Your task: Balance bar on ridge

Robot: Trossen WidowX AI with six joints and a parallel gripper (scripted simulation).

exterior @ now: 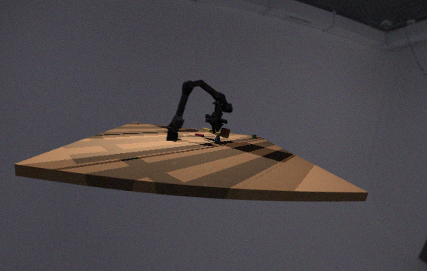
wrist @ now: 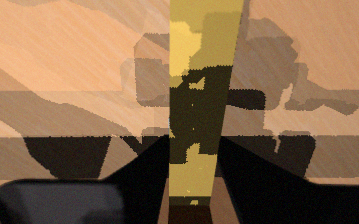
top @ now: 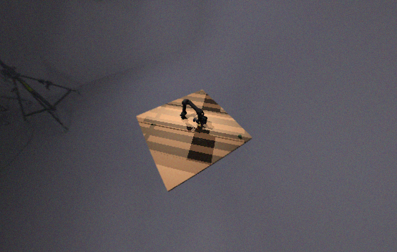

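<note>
The yellow bar [exterior: 206, 129] [wrist: 192, 177] is held in my gripper [exterior: 216, 132] [wrist: 192, 140], which is shut on it. In the wrist view the bar runs up and down the picture between the two black fingers. A red-brown block [exterior: 225, 132] [wrist: 190, 215] is at one end of the bar. A small blue piece, seemingly the ridge [exterior: 217, 140], stands on the table just under the bar in the exterior view. Whether the bar touches it is too small to tell. The ridge is hidden in the wrist view.
The wooden table [top: 169, 175] [exterior: 188, 186] has patchy dark shadows. A small red object [exterior: 199, 135] lies beside the arm's working area. A small green object [top: 239, 137] [exterior: 254, 136] is near the table's far edge. The arm's base stands to the left in the exterior view.
</note>
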